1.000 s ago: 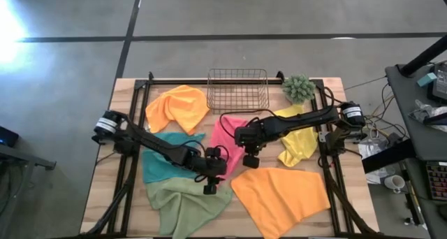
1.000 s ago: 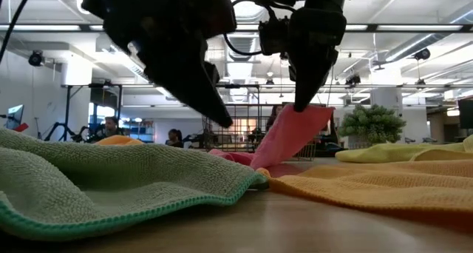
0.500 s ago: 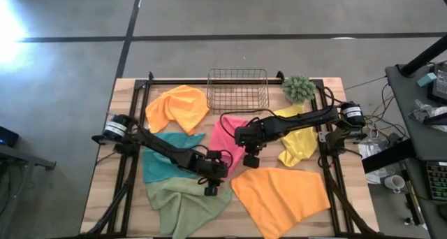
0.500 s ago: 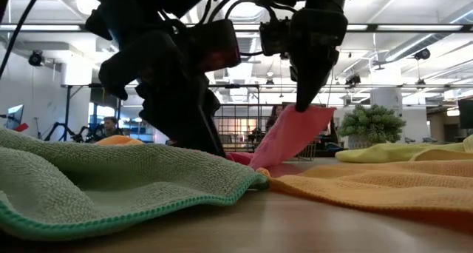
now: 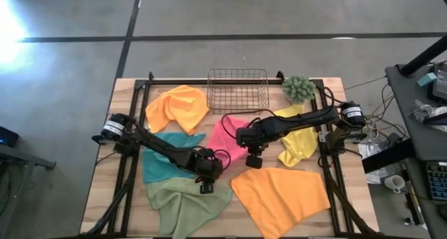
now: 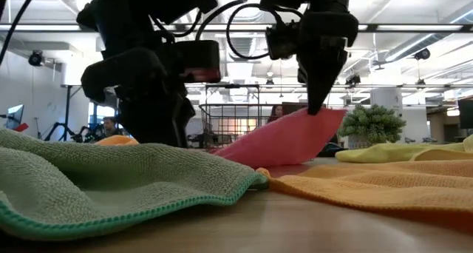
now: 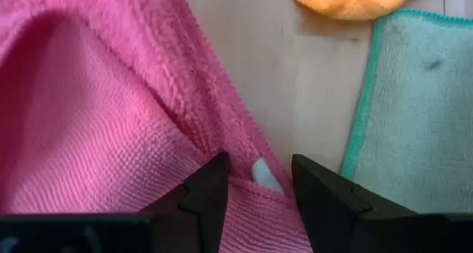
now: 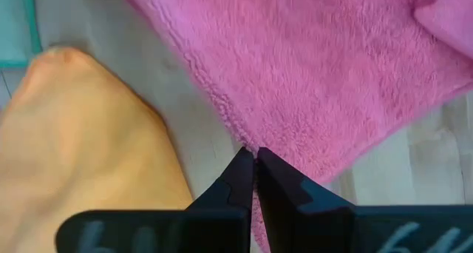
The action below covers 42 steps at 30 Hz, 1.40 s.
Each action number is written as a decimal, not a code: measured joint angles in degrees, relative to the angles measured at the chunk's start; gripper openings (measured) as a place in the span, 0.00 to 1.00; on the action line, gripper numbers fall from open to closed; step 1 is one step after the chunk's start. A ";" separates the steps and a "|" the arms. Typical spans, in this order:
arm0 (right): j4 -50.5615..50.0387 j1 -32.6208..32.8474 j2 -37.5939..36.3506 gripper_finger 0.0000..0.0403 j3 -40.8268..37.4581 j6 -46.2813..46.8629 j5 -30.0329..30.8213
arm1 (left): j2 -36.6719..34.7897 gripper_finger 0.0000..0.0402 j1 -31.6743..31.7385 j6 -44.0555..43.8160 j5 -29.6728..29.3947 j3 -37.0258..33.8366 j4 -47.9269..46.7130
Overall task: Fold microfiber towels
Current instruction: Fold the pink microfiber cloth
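Fingertips on the pink towel, both arms at mid-table.

My right gripper (image 8: 255, 158) is pinched fully shut on an edge of the pink towel (image 5: 229, 138) and holds it lifted, so in the low view the cloth hangs as a taut sheet sloping down toward the left of the frame. My left gripper (image 7: 257, 170) stands partly open, its jaws straddling the towel's near corner with its white tag; I judge nothing is clamped there yet. In the high view the pink towel sits at centre frame, just below the wire basket (image 5: 237, 89), running from the right gripper down-left to the left one. That stretched edge between the two is the fold line, and the left arm is nearer the free corner it must close on.
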 joint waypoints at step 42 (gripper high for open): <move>-4.71 0.99 -0.02 0.02 -0.02 3.84 1.11 | -3.67 0.34 -1.89 -2.89 -4.45 -0.75 5.54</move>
